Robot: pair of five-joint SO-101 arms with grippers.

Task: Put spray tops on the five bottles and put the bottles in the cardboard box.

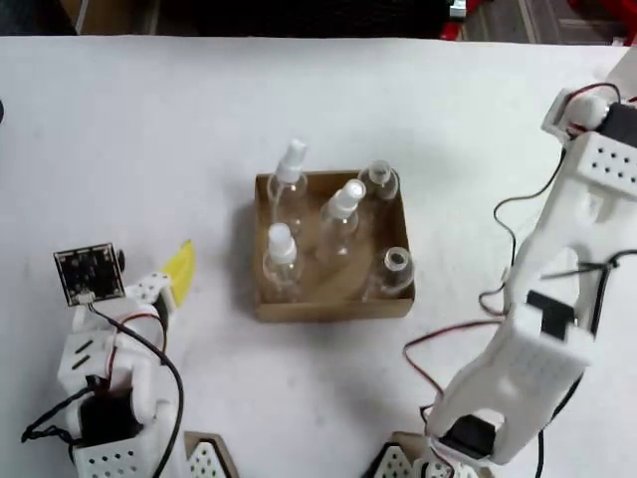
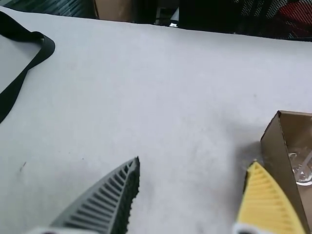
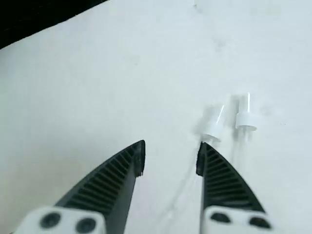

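Observation:
The cardboard box (image 1: 333, 311) sits mid-table with five clear bottles standing in it. Three carry white spray tops (image 1: 290, 184) (image 1: 341, 214) (image 1: 280, 259); two on the right side (image 1: 379, 184) (image 1: 393, 271) have bare necks. My left gripper (image 1: 169, 279) (image 2: 195, 161) hangs open and empty left of the box, its yellow finger (image 2: 265, 200) close to the box corner (image 2: 273, 141). My right gripper (image 3: 171, 143) is open over bare table. Just beyond its fingertips lie two loose white spray tops (image 3: 214, 124) (image 3: 245, 114).
The right arm (image 1: 542, 329) stretches along the table's right side with loose wires beside it. A black strap (image 2: 29, 58) lies on the table far left. The table's far edge meets a dark background.

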